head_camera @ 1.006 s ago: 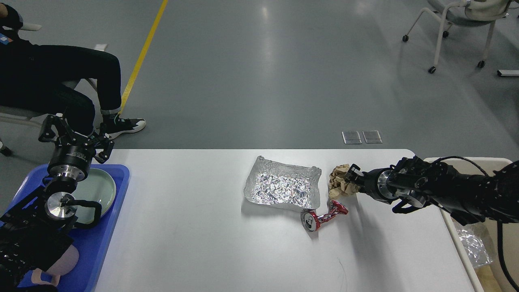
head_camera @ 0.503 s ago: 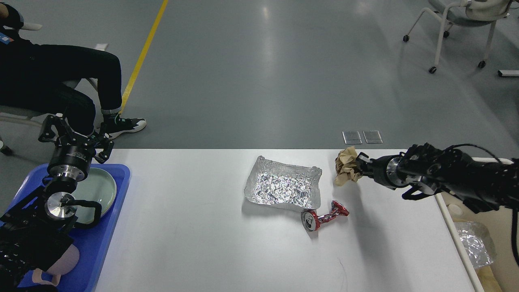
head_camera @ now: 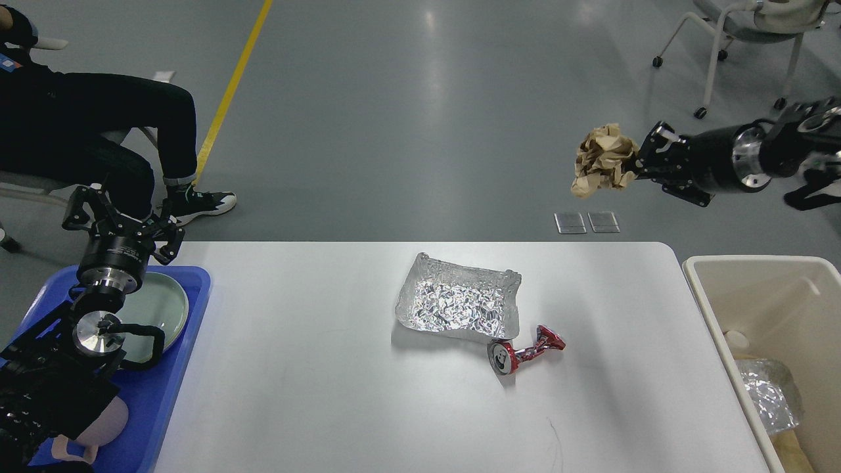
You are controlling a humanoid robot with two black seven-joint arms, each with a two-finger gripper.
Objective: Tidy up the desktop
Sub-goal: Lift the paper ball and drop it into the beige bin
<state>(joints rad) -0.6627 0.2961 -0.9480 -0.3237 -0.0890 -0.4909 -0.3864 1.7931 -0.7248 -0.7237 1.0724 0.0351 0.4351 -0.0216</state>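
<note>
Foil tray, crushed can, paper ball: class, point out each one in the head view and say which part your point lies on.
Foil tray point(head_camera: 453, 303): head view, its crinkled floor.
Crushed can point(head_camera: 524, 351): head view, its red bent middle.
Paper ball point(head_camera: 603, 159): head view, the centre of the crumpled brown wad.

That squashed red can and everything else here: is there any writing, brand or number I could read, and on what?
None can be read.
Crushed red can: white marks on it, too small and crumpled to read.
Blue patch on the seated person's sleeve: blurred, no letters can be made out.
Foil tray, crumpled brown paper in the right claw, beige bin: no text visible.
</note>
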